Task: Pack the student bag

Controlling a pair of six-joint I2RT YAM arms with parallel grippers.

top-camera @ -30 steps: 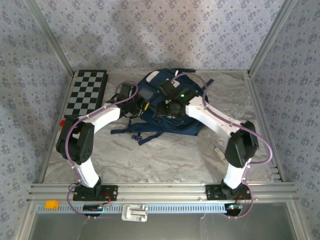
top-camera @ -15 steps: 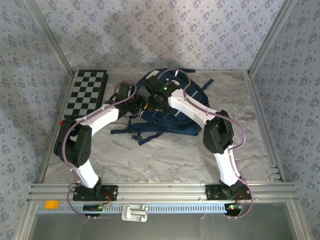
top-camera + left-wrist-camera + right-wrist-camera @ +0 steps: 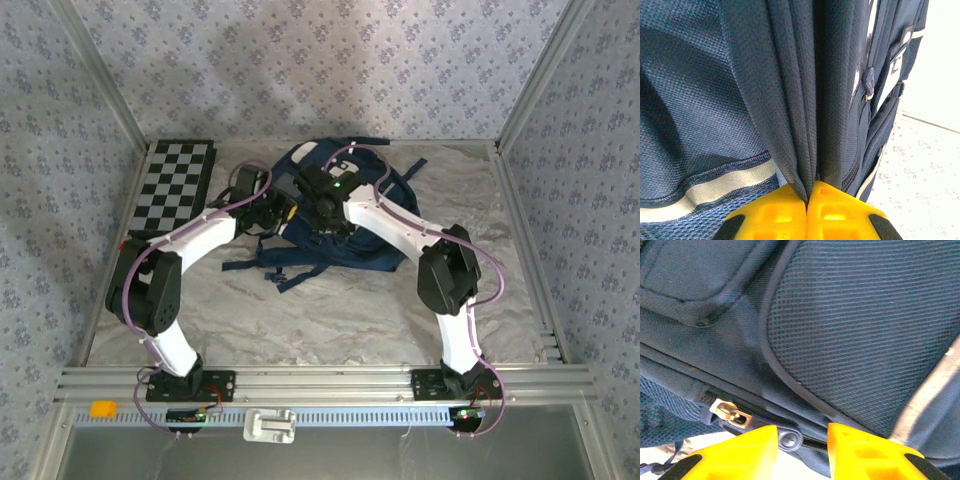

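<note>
The left gripper (image 3: 807,197) is clenched on a fold of the student bag (image 3: 345,256), which lies toward 12 o'clock on the surface (image 3: 300,315). The right gripper (image 3: 802,432), just at 3 o'clock of the left one, holds its fingers apart, with a dark zipper pull (image 3: 786,439) between them.
</note>
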